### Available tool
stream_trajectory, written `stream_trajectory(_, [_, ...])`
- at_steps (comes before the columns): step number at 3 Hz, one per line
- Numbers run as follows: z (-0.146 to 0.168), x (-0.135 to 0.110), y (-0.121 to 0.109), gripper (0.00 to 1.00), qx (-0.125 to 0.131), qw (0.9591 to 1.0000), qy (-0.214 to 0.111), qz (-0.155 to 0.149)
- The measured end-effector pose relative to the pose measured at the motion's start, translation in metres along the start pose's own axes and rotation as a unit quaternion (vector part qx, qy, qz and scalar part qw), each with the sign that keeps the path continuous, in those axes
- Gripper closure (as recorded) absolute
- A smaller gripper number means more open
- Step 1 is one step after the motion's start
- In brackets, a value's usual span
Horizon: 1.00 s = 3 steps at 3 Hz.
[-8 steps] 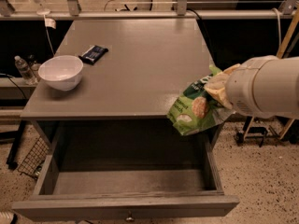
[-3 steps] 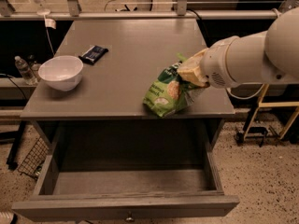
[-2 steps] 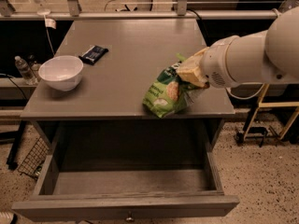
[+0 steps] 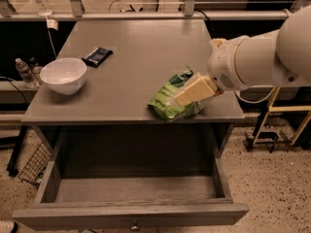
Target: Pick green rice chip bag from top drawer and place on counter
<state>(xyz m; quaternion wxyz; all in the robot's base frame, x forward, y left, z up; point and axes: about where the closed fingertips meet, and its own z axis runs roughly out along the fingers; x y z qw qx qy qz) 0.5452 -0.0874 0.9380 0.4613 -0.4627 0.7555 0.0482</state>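
The green rice chip bag (image 4: pixel 167 101) lies on the counter (image 4: pixel 131 57) close to its front right edge, above the drawer's right side. My gripper (image 4: pixel 193 92) reaches in from the right on a thick white arm and lies across the bag's right part, touching or just over it. It hides that side of the bag. The top drawer (image 4: pixel 131 215) is pulled fully out below the counter, and its inside shows bare. Its small knob is at the bottom edge of the view.
A white bowl (image 4: pixel 63 74) stands at the counter's left edge. A small dark flat packet (image 4: pixel 97 56) lies behind it. A water bottle (image 4: pixel 23 72) stands on a lower surface to the left. A metal stand's legs (image 4: pixel 272 125) are on the floor at right.
The bag has come down from hanging just above the counter's front right and now lies on the surface. My gripper has moved sideways over it.
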Motion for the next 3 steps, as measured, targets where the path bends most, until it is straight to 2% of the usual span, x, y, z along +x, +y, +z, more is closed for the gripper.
stream_trajectory(1, [-0.003,0.001,-0.005,0.0,0.011,0.9997,0.019,-0.015])
stream_trajectory(2, [-0.022,0.012,-0.029,0.0,0.041,0.9981,0.04,-0.022])
stream_trajectory(3, [-0.044,0.027,-0.056,0.0,0.069,0.9963,0.051,-0.012])
